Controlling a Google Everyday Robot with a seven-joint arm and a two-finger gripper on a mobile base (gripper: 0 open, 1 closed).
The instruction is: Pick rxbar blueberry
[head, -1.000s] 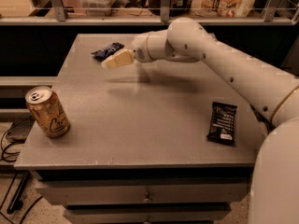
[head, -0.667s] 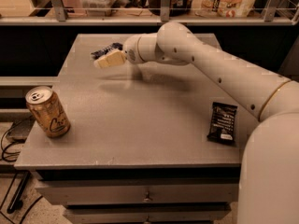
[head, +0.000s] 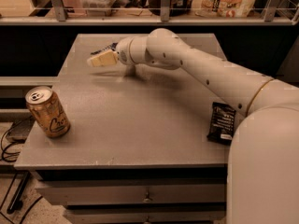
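Camera view: arm reaches across grey table [head: 140, 120] to the far-left area. Gripper [head: 98, 59] hangs low over the tabletop, right at the rxbar blueberry [head: 104, 48], whose dark wrapper is partly hidden behind it. Contact unclear; can't tell whether the gripper is clenched or released. Soda can [head: 47, 112] upright front-left. Black bar [head: 221, 122] flat near right edge.
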